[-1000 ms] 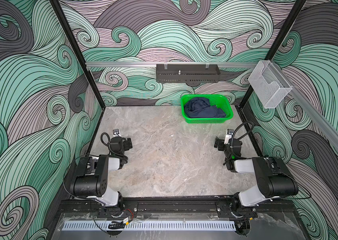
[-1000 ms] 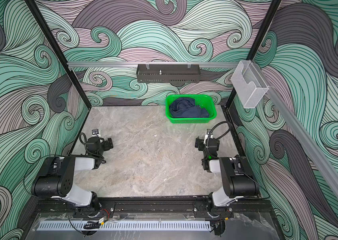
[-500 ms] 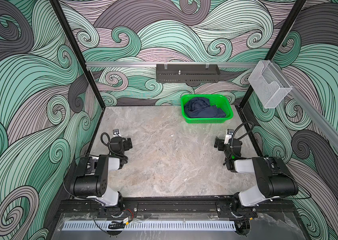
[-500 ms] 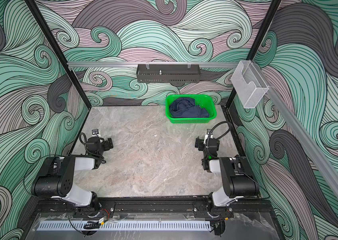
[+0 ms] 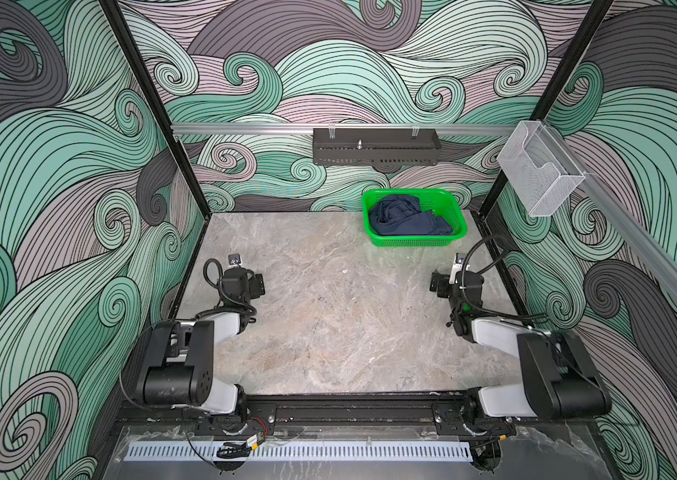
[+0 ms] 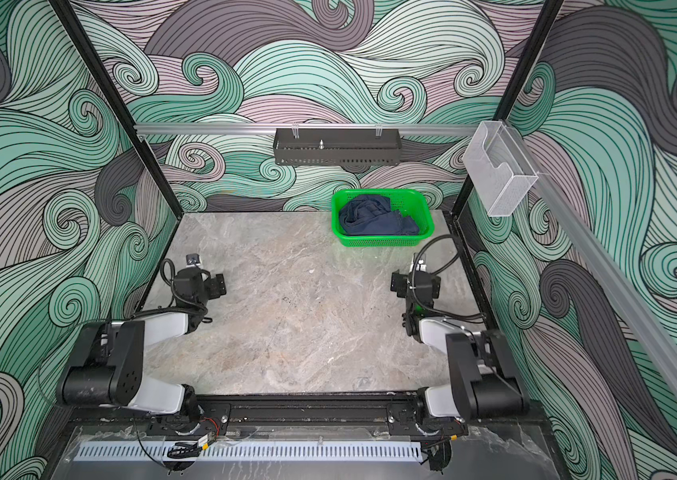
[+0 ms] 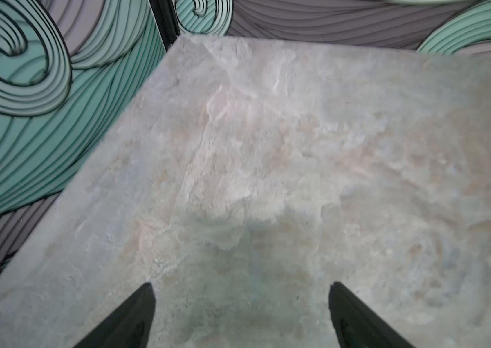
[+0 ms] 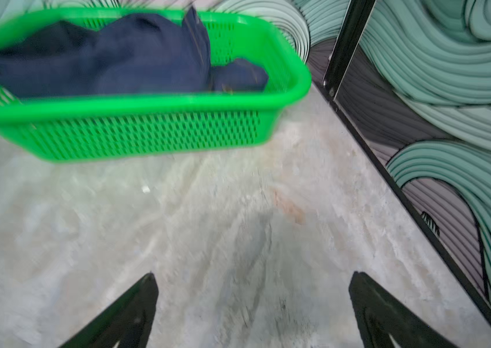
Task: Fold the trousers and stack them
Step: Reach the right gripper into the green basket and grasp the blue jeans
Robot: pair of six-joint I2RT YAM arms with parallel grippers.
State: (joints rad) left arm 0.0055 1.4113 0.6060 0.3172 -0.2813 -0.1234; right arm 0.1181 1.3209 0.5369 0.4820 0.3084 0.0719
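The trousers (image 5: 405,218) (image 6: 374,218) are a crumpled heap of dark navy denim inside a green basket (image 5: 411,241) (image 6: 382,241) at the back right of the table. In the right wrist view the trousers (image 8: 117,60) fill the basket (image 8: 147,135), which stands a short way ahead of my right gripper (image 8: 253,274). That gripper (image 5: 436,284) (image 6: 397,284) hovers low by the right wall, open and empty. My left gripper (image 5: 258,284) (image 6: 218,286) sits near the left wall, far from the basket. It (image 7: 239,284) is open over bare table.
The marble-look table (image 5: 328,324) stretches between the two arms. A black perforated shelf (image 5: 376,151) hangs on the back rail. A white mesh holder (image 5: 538,174) hangs on the right rail. Black frame posts (image 8: 343,45) mark the corners.
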